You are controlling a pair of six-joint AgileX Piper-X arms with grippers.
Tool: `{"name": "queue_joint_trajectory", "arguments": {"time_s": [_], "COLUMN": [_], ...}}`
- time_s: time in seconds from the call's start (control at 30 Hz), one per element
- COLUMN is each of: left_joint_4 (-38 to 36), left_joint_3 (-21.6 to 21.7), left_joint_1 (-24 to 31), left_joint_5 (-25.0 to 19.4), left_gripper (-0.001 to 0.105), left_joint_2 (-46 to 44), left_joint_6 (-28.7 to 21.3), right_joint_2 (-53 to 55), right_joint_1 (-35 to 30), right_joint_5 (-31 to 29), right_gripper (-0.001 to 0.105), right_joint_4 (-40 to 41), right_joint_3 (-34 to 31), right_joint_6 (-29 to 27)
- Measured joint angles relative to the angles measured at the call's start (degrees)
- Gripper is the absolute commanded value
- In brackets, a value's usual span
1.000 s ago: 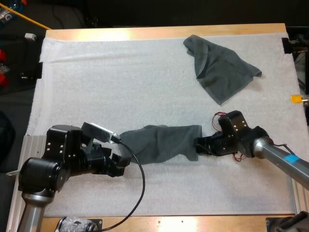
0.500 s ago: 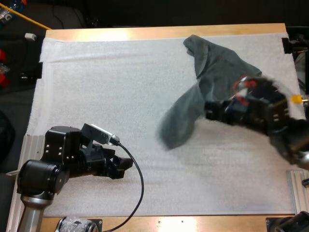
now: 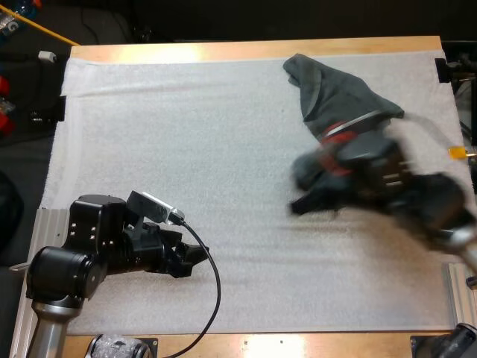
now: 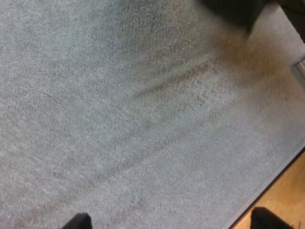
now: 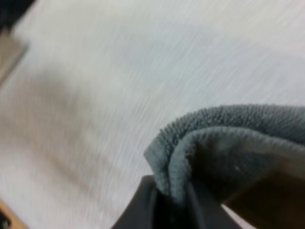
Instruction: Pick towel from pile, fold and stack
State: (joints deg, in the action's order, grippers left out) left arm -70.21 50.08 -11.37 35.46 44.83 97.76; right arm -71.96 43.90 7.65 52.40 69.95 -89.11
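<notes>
Over white mat (image 3: 186, 134), left claw (image 3: 195, 256) released and idle, right claw (image 5: 171, 200) clenched on towel (image 5: 238, 138) fold; risk of slip from shallow pinch.

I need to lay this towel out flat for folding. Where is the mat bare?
Bare: the mat from its far left corner to the centre, beyond the left gripper, and the near strip between the two arms. Crowded: the far right, where the crumpled towel lies and the right gripper hangs with the held towel.
</notes>
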Motion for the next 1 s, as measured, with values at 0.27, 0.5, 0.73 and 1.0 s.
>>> {"name": "queue_joint_trajectory", "arguments": {"time_s": [0.27, 0.5, 0.73, 1.0], "left_joint_4": [-0.2, -1.4, -1.6, -1.6], "left_joint_3": [0.0, 0.0, 0.0, 0.0], "left_joint_1": [0.0, 0.0, 0.0, 0.0], "left_joint_5": [0.0, 0.0, 0.0, -0.2], "left_gripper": [0.064, 0.064, 0.064, 0.064], "left_joint_2": [0.0, 0.0, 0.0, 0.0], "left_joint_6": [0.0, 0.0, 0.0, 0.0], "right_joint_2": [-17.3, -21.5, -21.0, -18.8], "right_joint_1": [8.7, 10.3, 10.4, 9.9], "right_joint_5": [0.0, 9.2, 10.8, 1.0], "right_gripper": [0.0, 0.034, 0.067, 0.063], "right_joint_4": [-7.6, -16.3, -14.4, -0.7], "right_joint_3": [-0.6, -0.5, 0.4, 0.4], "right_joint_6": [11.0, 15.8, 14.7, 10.9]}}
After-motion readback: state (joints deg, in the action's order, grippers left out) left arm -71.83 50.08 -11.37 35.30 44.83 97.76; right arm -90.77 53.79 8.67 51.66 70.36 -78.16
